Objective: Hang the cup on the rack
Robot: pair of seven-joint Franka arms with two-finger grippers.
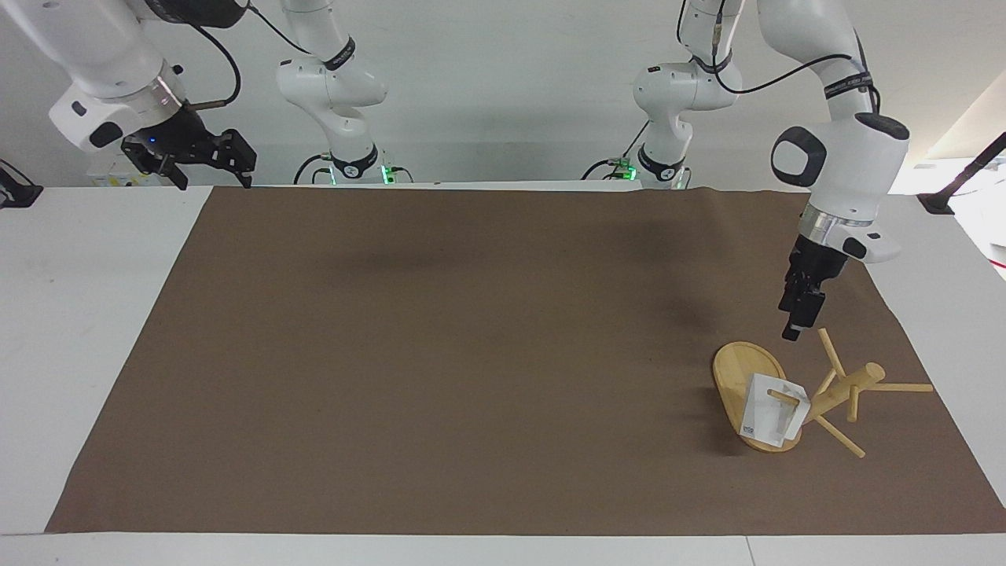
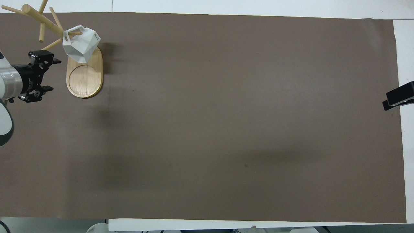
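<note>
Now cup (image 1: pixel 769 413) on rack (image 1: pixel 833 391), label unreadable

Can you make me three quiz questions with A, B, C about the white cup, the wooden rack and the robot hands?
1. Where is the cup?
A. on a rack peg
B. on the brown mat
C. in an end effector

2. What colour is the cup?
A. red
B. white
C. blue

3. The left end effector is
A. shut on the cup
B. open and away from the cup
C. pressing the rack's base

Answers: 1 A, a peg passes through its handle. 2 B, plainly white. 3 B, its fingers are spread, holding nothing. The right end effector waits aloft.
</note>
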